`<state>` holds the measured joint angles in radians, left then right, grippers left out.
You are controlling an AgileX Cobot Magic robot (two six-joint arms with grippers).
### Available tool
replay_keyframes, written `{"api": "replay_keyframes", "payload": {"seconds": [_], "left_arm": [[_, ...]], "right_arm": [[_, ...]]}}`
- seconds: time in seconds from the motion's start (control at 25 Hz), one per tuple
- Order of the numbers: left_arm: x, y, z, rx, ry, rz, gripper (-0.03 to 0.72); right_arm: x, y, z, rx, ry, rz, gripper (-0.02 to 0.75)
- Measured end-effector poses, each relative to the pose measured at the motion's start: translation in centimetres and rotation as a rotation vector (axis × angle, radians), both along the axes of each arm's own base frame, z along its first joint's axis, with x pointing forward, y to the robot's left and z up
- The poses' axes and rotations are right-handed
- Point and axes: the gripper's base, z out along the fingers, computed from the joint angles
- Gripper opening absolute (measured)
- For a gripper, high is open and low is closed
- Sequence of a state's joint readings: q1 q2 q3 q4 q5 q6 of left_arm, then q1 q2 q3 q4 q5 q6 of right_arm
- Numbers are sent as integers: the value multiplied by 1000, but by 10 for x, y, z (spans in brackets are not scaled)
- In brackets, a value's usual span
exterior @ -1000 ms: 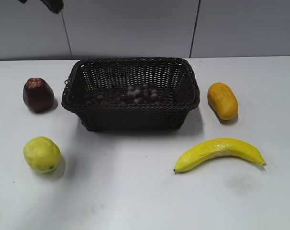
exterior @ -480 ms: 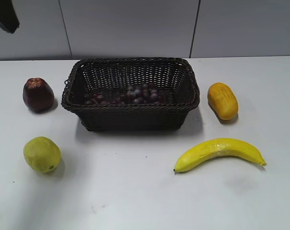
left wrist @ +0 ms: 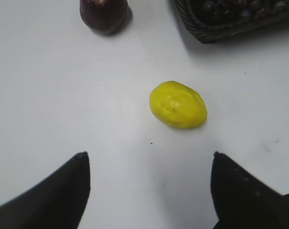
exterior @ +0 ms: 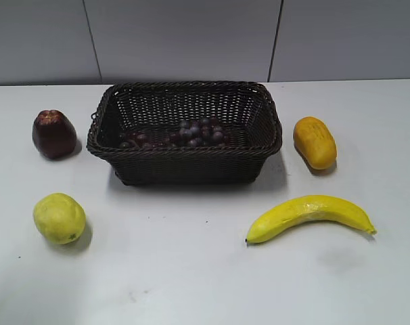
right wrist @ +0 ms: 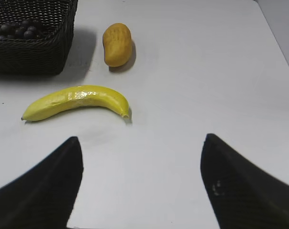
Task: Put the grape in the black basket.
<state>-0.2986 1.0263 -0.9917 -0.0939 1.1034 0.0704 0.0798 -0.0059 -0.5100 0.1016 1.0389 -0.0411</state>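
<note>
So from my seat the job looks done: the grape (exterior: pixel 185 134) is lying inside the black basket (exterior: pixel 185 166), sprawled along the basket floor with its long axis running left-right, parallel to the front rim, a bit right of centre.

Going left to right on the tabletop (exterior: pixel 191 271): a dark maroon fruit (exterior: pixel 53 133) sits just left of the basket, with a yellow-green guava-looking fruit (exterior: pixel 59 218) nearer the front. Then the basket in the middle, an orange fruit (exterior: pixel 314 141) to its right, and a banana (exterior: pixel 309 215) in front of that, curved and lying roughly crosswise.

Left claw (left wrist: pixel 149 191) is spread wide open with nothing in it, hanging above bare tabletop, the yellow-green fruit just ahead of it and the basket corner off to the upper right in its wrist view. So the grape lies ahead and to the right of that claw. Right claw (right wrist: pixel 139 186) is also wide open and empty, banana ahead of it, basket up and to the left.

Neither arm shows in the exterior view. Can't honestly say which is nearer the basket. My guess is no further grab is needed. Plenty of open room at the front for parking both arms.
</note>
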Motion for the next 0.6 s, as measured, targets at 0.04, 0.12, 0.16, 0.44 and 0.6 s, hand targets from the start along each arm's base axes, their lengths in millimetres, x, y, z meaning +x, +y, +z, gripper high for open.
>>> {"api": "replay_keyframes", "payload": {"seconds": [0.04,0.12,0.16,0.44,0.6], "left_arm": [[-10,2,-4,-16,-11,2,585],[-32,8,-7,-41,-63,5,585],[-40,11,-11,-48,-80,8,585],[-101,30,-28,-94,-219,9,577],[-127,39,-42,-78,-240,6,577]], "right_arm": [[0,0,0,0,0,0,585],[0,0,0,0,0,0,585],[0,0,0,0,0,0,585],[0,0,0,0,0,0,585],[0,0,0,0,0,0,585]]}}
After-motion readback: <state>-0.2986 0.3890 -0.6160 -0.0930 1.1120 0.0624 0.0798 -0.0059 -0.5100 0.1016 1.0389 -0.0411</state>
